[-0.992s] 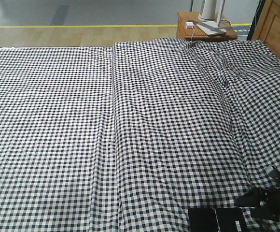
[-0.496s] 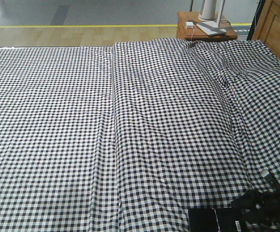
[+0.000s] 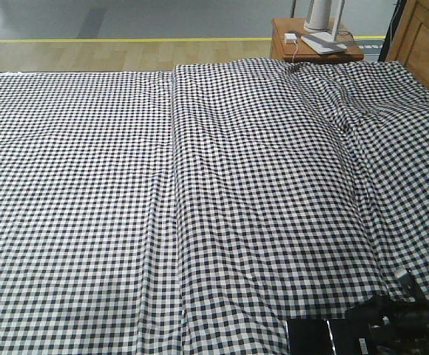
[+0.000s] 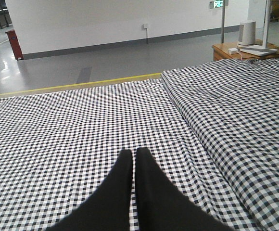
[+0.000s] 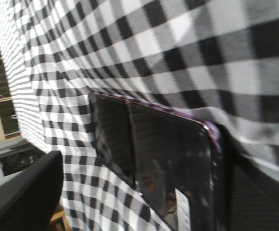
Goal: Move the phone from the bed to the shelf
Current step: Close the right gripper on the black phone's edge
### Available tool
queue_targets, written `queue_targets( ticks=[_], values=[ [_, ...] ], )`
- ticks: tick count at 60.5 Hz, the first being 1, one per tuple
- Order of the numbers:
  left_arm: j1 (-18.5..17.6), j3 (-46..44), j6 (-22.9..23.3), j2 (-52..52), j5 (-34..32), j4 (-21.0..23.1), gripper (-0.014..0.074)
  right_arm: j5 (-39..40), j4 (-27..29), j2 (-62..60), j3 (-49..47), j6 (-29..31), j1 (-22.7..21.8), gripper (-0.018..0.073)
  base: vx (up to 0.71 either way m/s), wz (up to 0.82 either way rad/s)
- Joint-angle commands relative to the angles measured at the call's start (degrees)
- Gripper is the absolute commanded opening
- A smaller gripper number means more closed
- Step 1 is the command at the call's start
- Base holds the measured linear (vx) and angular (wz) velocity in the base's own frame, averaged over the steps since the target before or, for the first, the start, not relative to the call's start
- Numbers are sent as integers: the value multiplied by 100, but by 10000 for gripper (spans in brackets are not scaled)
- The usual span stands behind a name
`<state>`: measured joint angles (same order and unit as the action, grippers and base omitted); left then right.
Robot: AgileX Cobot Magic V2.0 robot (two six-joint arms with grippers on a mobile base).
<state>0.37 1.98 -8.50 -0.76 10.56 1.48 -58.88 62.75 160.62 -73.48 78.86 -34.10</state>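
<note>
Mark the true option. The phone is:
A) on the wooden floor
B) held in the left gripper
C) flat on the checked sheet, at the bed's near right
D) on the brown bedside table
C: the front view shows the phone lying flat on the bed, at the bottom right of the picture, and the right wrist view shows checked sheet around it.

left gripper (image 4: 133, 156) closed, right gripper (image 3: 401, 327) spread

Soft, even indoor light keeps the checked bed (image 3: 200, 185) bright, with only faint shadows along its creases, the grey floor (image 4: 82, 62) carries a dull sheen, and the close right wrist view is blurred, the glossy phone (image 5: 173, 163) showing murky reflections.
</note>
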Motion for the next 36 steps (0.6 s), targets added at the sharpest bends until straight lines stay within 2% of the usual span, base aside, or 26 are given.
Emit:
queue_targets(
  ticks=[1, 16, 26, 30, 36],
  values=[
    [-34, -127, 33, -64, -416, 52, 1, -561, 69, -266, -23, 111, 172, 594, 0, 0],
    [-34, -127, 33, -64, -416, 52, 1, -664, 68, -266, -23, 111, 661, 594, 0, 0],
    [-34, -127, 33, -64, -416, 52, 1, -683, 62, -266, -23, 99, 719, 580, 0, 0],
    [-34, -127, 33, -64, -416, 52, 1, -683, 32, -266, -23, 99, 719, 554, 0, 0],
    [-34, -127, 33, -64, -416, 52, 1, -689, -24, -266, -23, 99, 719, 465, 0, 0]
  ],
)
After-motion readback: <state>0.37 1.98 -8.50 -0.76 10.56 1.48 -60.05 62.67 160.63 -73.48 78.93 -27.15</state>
